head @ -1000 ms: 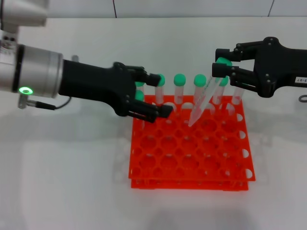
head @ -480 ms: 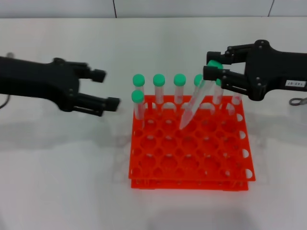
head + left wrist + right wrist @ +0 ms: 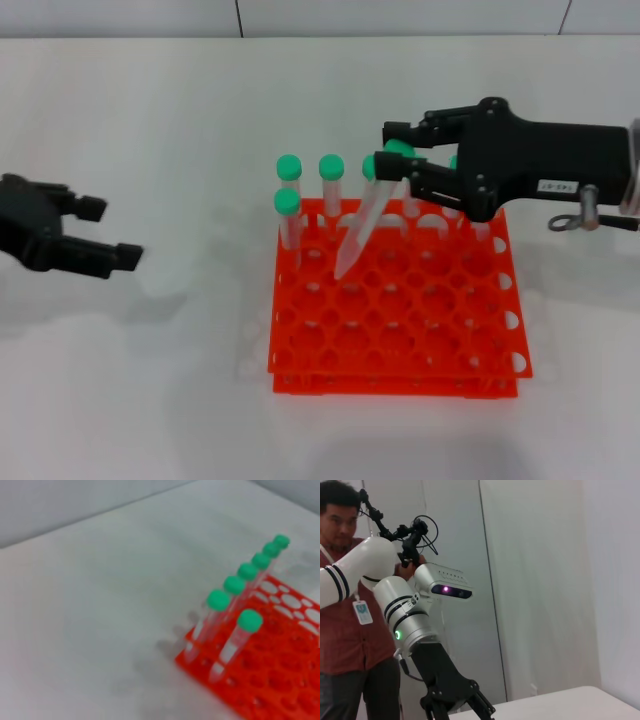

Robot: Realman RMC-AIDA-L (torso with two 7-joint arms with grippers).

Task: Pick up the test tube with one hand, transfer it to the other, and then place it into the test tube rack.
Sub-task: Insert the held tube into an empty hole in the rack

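One test tube point(image 3: 362, 222) hangs in the right end effector point(image 3: 398, 172), whose fingers are clamped around its green cap end above the back rows of the test tube rack point(image 3: 395, 318), while the left end effector point(image 3: 95, 232) sits with its fingers spread and empty, well apart over the table point(image 3: 130, 380). The tube's long axis is tilted, cap high and toward the right arm, rounded tip low, pointing down and to the left at the rack's second row. To seat it well, I judge the wrist should first bring the tube upright, centre the tip over one free hole clear of the standing tubes point(image 3: 288, 212), then lower straight and release only once both tiers guide it.
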